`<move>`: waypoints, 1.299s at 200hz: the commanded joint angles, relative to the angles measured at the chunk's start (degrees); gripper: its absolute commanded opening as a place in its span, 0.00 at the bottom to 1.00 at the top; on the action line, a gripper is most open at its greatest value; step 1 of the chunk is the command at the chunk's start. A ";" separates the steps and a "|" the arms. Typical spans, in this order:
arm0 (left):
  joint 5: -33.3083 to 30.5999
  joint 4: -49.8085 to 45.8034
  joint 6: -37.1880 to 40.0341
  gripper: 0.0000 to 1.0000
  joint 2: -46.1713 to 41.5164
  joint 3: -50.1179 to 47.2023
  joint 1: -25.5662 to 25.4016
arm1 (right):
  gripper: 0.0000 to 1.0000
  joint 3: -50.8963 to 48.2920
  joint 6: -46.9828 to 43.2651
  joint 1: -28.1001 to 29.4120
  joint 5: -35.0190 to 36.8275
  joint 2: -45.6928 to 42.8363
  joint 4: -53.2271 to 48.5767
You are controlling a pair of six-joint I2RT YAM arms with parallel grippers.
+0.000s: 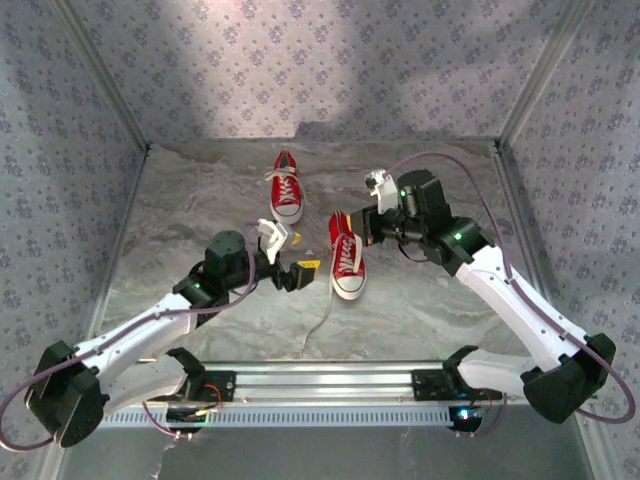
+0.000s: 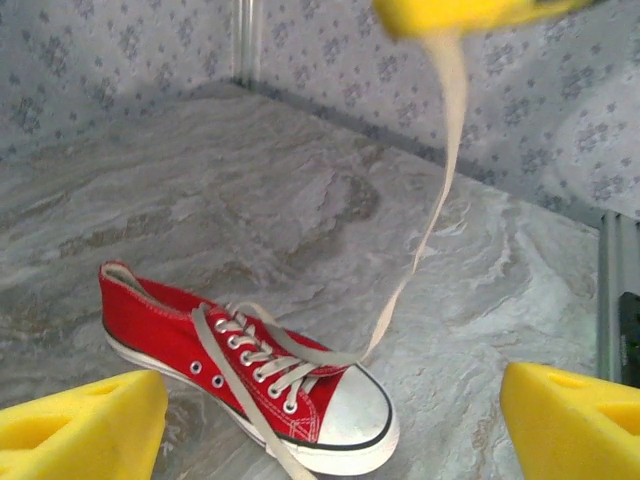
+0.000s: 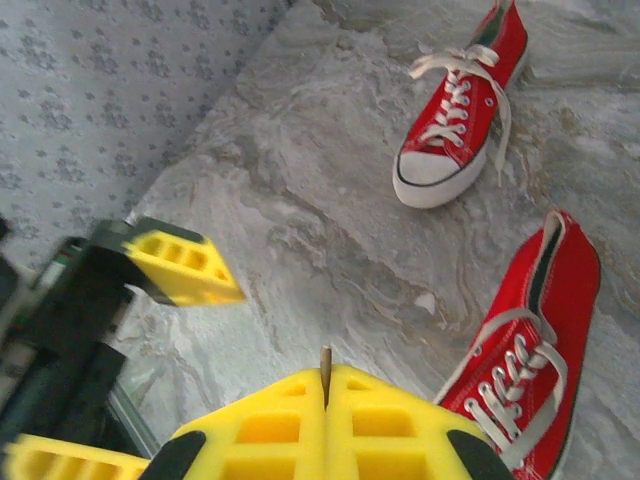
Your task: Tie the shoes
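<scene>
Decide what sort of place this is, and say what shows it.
Probably a robot lab test cell: left arm and right arm bolted to a metal rail, patterned walls boxing in a marble-look table.

Top view: bright patch on back wall (image 1: 300, 60) at 12 o'clock, edges dimmer. Left wrist: right gripper pad (image 2: 460, 12) at 12 o'clock blurred. Right wrist: left gripper pad (image 3: 185, 268) at 9 o'clock smeared.

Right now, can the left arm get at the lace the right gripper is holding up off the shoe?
Probably yes. The left gripper is open, facing the lace, which rises clear from the shoe to the shut right gripper; nothing stands between.
</scene>
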 commanded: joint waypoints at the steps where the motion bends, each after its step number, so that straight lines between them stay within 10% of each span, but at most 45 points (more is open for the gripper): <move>1: -2.94 -2.35 -0.35 0.84 3.96 3.90 0.15 | 0.00 5.27 1.28 0.11 1.11 0.76 -0.52; 69: -15.87 -24.74 -9.97 0.71 16.27 10.09 -8.54 | 0.00 4.42 5.05 -3.75 13.03 -0.25 -5.93; 99: -20.20 -31.76 -13.17 0.58 20.33 11.65 -12.58 | 0.00 2.20 7.85 -8.16 10.02 -1.33 -6.04; 260: -28.83 -46.65 -14.87 0.56 37.43 22.71 -27.54 | 0.00 0.50 11.56 -15.69 2.25 -1.42 -9.89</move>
